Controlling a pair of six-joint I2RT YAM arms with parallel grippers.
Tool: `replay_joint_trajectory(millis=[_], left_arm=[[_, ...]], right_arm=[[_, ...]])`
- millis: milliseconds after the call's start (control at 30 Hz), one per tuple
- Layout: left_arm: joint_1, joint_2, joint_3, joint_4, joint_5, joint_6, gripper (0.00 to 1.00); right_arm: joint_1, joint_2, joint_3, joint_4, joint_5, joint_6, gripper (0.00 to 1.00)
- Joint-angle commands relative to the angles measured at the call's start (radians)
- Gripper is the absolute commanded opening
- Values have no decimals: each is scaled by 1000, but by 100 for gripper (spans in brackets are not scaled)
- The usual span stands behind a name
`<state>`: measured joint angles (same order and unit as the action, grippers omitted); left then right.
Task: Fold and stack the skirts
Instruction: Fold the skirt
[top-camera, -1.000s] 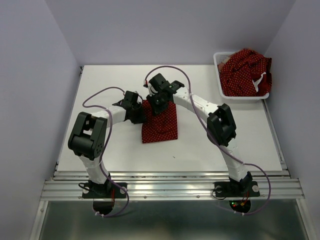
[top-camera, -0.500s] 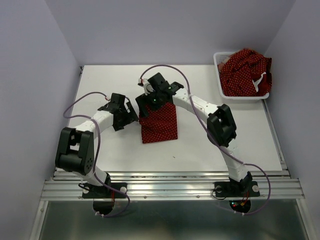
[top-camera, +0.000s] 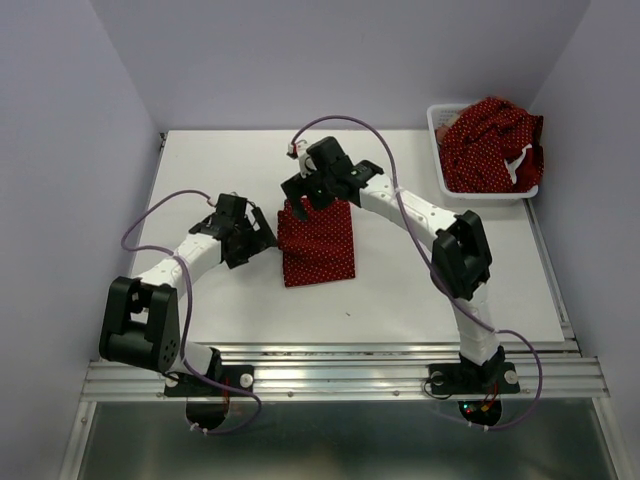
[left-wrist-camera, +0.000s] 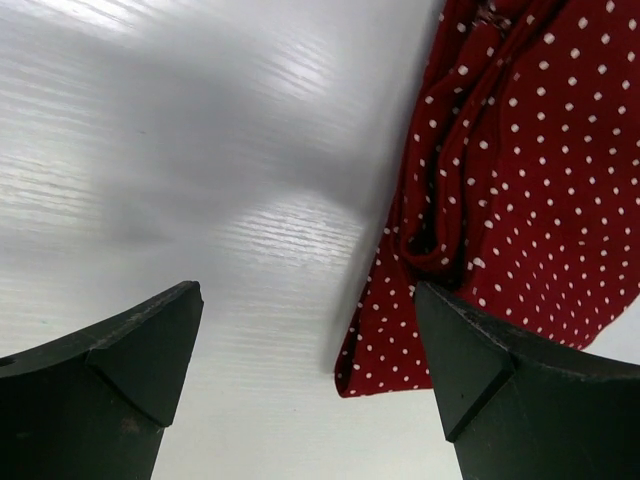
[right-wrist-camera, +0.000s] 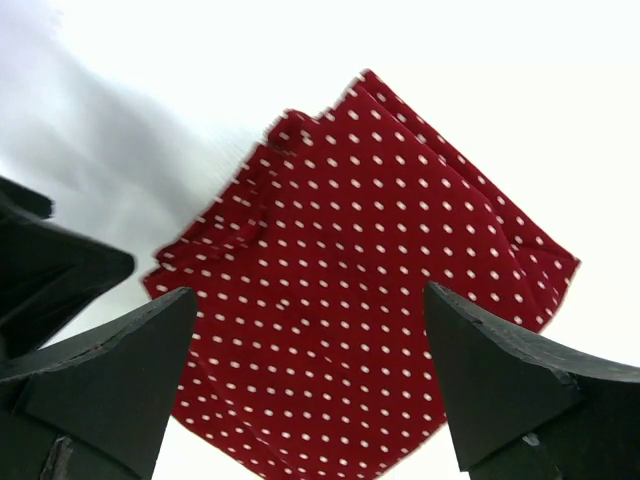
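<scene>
Both claws are spread and empty, the left claw (top-camera: 263, 235) just left of the folded dotted skirt (top-camera: 318, 245) on the tabletop (top-camera: 420, 290), the right claw (top-camera: 307, 198) over its far edge, nearer the skirts (top-camera: 490, 145) heaped in the basket (top-camera: 490, 194).

This is a robotics lab test cell. A plain white counter (top-camera: 200, 300) is boxed in on three sides by bare pale walls (top-camera: 80, 150). A left arm (top-camera: 185, 262) and a right arm (top-camera: 415, 210), trailing purple cables (top-camera: 338, 118), are bolted to a metal rail (top-camera: 340, 378) at the near edge. On the counter sit a dotted skirt (top-camera: 320, 250) and a plastic basket (top-camera: 490, 196).
</scene>
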<state>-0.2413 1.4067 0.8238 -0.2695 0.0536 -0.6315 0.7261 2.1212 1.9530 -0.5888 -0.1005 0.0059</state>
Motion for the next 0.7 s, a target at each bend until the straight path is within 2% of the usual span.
replay_joint_trajectory(millis=[0,233,367,533,600,667], left_arm=[[-56,-34,3,69,51,13,99],[-139,-60,84,56,-58,-31,99],[-173,-83,152,47,-110,-37,99],[-211,-34,186,150,-58,-11,99],[-220,32,208,162,20,7,99],[-234,75,219,155,46,27,99]], right_arm=[[-68,-59,-40,38,134,-27,100],[-154,-1,-17,44,50,-23,100],[-166,78,75,46,-1,-9,100],[-188,158,128,116,-140,39,100],[-188,180,148,122,-182,36,100],[-188,215,165,122,-167,45,100]])
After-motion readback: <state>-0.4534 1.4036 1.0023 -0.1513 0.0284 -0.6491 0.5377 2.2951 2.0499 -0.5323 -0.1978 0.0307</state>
